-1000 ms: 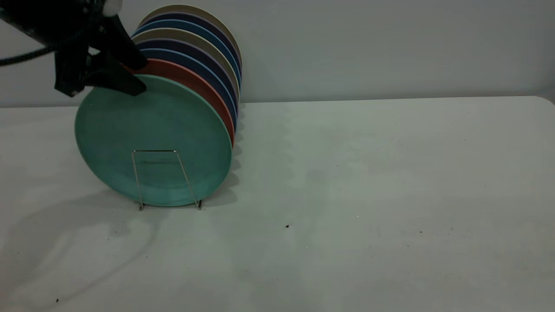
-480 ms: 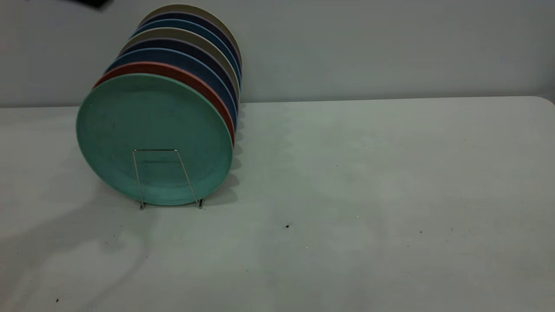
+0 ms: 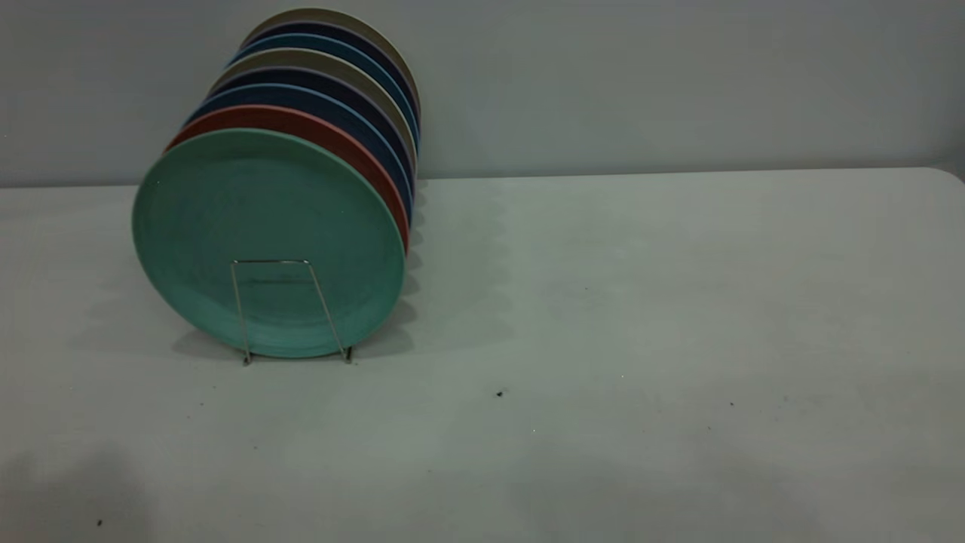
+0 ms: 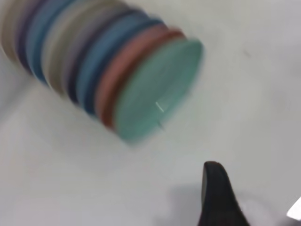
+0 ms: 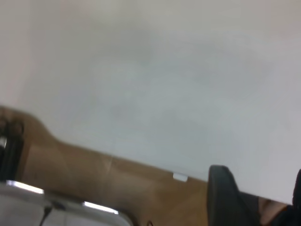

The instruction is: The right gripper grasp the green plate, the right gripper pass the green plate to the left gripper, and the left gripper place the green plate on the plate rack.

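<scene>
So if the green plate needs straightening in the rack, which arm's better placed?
Left, probably. The left gripper faces the green plate in the plate rack; the right gripper sits over the table edge, no plates in its view.

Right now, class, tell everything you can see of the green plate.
The green plate is round, matte teal-green, with a low raised rim and faint rings on its face. It stands on edge, leaning slightly back, at the front of the plate rack, whose front wire loop crosses its lower face. Directly behind it stands the salmon-pink plate. No gripper touches it.
</scene>
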`<action>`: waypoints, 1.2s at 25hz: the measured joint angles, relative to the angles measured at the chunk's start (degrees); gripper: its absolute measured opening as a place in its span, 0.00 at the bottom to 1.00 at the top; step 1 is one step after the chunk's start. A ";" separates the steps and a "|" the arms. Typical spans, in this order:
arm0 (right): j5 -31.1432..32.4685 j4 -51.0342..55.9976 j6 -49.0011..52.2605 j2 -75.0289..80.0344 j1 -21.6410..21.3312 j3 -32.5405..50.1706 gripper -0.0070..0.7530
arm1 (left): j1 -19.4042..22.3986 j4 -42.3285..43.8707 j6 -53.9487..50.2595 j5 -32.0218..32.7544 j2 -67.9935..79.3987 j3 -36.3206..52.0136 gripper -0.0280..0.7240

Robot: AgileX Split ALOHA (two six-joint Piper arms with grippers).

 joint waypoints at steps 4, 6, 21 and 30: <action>-0.77 -2.15 3.95 -0.37 0.00 0.39 0.49 | 0.00 3.09 -16.32 1.02 -7.28 0.20 0.62; -0.80 -3.50 5.72 -0.61 0.00 0.38 0.49 | 0.00 4.50 -23.76 1.02 -11.43 2.29 0.61; -1.00 -3.76 8.63 -5.48 0.00 0.38 0.49 | 0.00 13.05 -40.04 -1.54 -44.13 44.81 0.61; -1.00 -3.64 8.63 -5.48 0.00 0.38 0.49 | 0.00 14.46 -40.20 -1.29 -55.55 46.14 0.61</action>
